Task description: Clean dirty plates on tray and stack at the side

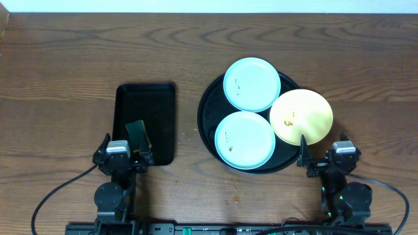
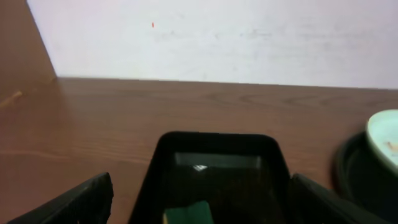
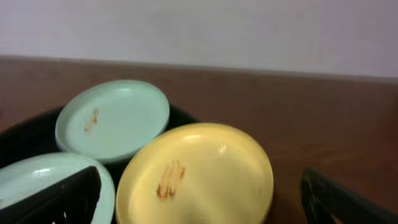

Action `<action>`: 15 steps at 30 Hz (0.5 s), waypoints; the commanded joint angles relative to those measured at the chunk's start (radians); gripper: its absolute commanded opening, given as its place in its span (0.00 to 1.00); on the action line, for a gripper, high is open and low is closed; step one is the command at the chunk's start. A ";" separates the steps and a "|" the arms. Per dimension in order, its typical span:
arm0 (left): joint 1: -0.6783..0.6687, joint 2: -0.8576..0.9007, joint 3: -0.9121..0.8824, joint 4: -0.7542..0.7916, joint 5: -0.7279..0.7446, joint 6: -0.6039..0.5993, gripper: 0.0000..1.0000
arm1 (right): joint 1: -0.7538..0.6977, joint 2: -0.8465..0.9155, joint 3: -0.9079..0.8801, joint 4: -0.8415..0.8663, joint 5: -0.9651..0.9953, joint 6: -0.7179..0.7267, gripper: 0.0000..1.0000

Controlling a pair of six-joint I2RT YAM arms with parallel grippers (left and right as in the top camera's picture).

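- Overhead shows you the table (image 1: 65, 59), dark wood, with room beside the tray for a stack.
- Tray (image 1: 203, 121) lies right of centre and carries all three plates. Brown specks show on each, so I judge that none is cleaned yet.
- Small tray (image 1: 145, 98) sits to its left, apart from it, likely as a parking place for the wiping tool.
- Far blue plate (image 1: 252, 84) hangs over the far rim and near blue plate (image 1: 245, 140) lies inside it, close together. Yellow plate (image 1: 301, 117) crowds against both and hangs over the rim on the right, probably because three will not fit flat.
- Sponge (image 1: 137, 134), a green pad, rests at the near end of the small tray, just ahead of your left arm, where that arm can take it.
- Left claw (image 1: 124, 150) stands wide and holds nothing.
- Right claw (image 1: 323, 149) is also wide and empty. It faces the yellow plate, just short of its edge, so that plate looks like your easiest first pick.
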 commanded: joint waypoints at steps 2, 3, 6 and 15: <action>-0.005 0.012 0.147 -0.074 0.110 -0.177 0.90 | -0.021 0.123 0.239 -0.142 0.017 0.043 0.99; -0.005 0.026 0.190 -0.095 0.135 -0.179 0.90 | -0.021 0.172 0.304 -0.175 0.016 0.048 0.99; -0.005 0.108 0.361 -0.187 0.184 -0.177 0.90 | -0.021 0.372 0.538 -0.306 -0.050 0.065 0.99; -0.005 0.520 1.032 -0.653 0.584 -0.118 0.90 | -0.021 1.024 1.371 -1.129 -0.354 0.069 0.99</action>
